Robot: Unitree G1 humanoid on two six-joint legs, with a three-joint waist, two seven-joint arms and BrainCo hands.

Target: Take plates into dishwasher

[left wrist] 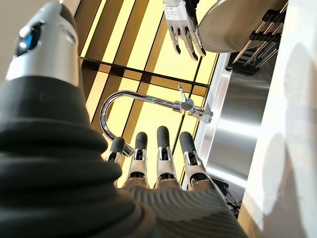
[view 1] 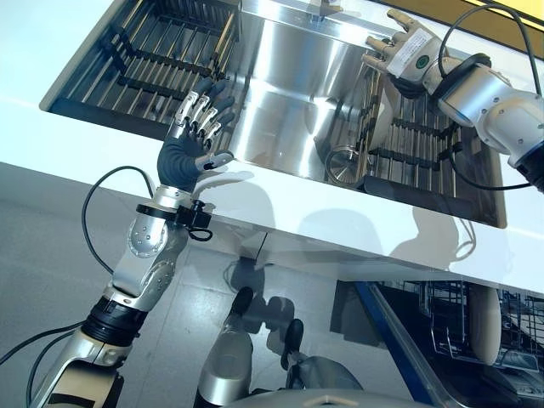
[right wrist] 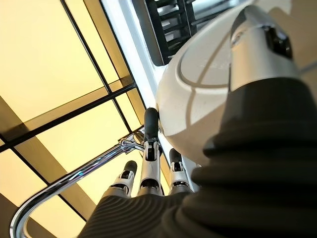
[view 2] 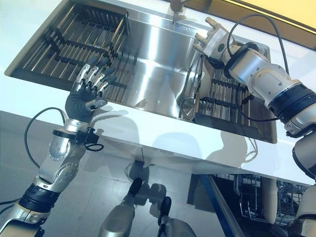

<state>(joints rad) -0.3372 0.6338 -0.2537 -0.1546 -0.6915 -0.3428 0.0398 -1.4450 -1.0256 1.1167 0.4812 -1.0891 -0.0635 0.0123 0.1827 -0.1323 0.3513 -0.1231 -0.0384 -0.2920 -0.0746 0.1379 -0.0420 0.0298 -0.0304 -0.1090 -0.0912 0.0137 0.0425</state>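
Left eye view: right hand [view 1: 406,47] hovers spread over the far end of the sink [view 1: 280,102], just above a white plate [view 1: 380,119] standing on edge in the sink's dark rack [view 1: 425,157]; upright slotting leaves its rim free, likely why the hand comes from above. Left hand [view 1: 197,127] idles at the sink's near rim, fingers straight, holding nothing.

Right eye view: below the counter [view 2: 163,131], well apart from the sink, the open dishwasher [view 2: 256,200] already holds one plate.

Left wrist view: fingers straight, faucet [left wrist: 143,106] beyond.

Right wrist view: thumb lies beside the plate's face; contact unclear, no pinch seen.
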